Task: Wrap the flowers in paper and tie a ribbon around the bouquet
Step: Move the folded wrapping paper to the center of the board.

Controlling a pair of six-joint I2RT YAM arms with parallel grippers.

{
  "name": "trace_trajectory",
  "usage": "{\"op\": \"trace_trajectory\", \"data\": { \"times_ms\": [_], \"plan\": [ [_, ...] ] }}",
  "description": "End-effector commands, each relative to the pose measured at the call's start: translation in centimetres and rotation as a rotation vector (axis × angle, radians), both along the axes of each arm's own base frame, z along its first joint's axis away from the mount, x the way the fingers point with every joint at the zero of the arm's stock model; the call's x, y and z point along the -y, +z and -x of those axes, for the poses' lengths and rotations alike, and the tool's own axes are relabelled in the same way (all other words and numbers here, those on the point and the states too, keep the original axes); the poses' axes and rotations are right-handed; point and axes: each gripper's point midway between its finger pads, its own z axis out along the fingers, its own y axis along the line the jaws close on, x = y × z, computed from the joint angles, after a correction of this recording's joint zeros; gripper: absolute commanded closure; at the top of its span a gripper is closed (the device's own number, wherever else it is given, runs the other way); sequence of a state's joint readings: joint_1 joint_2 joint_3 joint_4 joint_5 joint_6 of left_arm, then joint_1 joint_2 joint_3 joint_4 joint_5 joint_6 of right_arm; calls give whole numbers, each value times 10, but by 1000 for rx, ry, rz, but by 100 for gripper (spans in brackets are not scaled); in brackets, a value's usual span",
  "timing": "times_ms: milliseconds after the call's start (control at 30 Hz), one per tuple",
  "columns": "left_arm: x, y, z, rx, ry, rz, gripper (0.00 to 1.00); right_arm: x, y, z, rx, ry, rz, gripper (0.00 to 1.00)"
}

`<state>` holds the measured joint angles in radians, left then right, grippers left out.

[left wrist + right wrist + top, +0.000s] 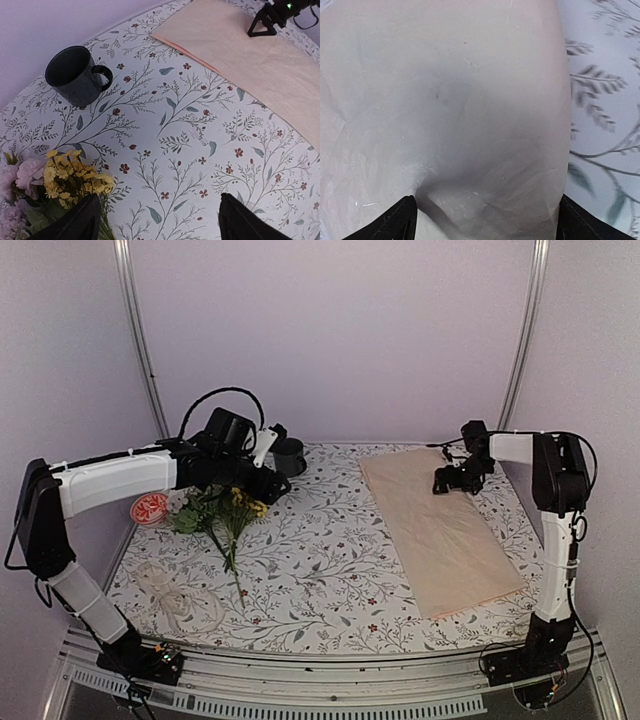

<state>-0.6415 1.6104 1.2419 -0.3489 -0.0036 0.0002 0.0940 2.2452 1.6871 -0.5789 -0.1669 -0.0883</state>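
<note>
Lying flat well right of the mug, the paper looks thin, light and floppy (creases easily): pinch an edge. Both arms' jaws stand wide, the right perhaps touching it.

Top cam sits high up behind the arm bases, looking down and forward over the whole worktop to the back wall. Left wrist cam hangs well above the worktop, tilted forward past the left claw: flowers just left of the claw, mug ahead-left, paper far ahead-right with the right claw over it. So it shares most of the scene with the top cam. Right wrist cam is super close, nose down on the paper and blurry, with a strip of worktop right of its claw.
</note>
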Motion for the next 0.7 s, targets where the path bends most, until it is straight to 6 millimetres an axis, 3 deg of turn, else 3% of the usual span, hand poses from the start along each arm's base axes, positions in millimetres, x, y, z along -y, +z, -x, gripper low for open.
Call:
{"op": "trace_trajectory", "data": {
  "times_ms": [0,100,200,333,400,567,667],
  "plan": [
    [3,15,8,44,-27,20,18,-87,-8,46,-91,137,-122,6],
    [3,15,8,47,-27,18,18,-117,0,54,-116,98,-178,9],
    [4,16,9,49,-33,17,18,-146,32,58,-76,109,-197,10],
    [4,19,10,54,-35,23,18,-150,84,58,59,84,19,10],
    [4,23,11,57,-35,35,18,-164,97,72,101,114,91,12],
    [4,21,10,48,-21,46,18,-253,88,154,46,419,28,13],
    [4,11,6,11,-4,43,18,-287,71,178,-4,501,-9,12]
  ]
}}
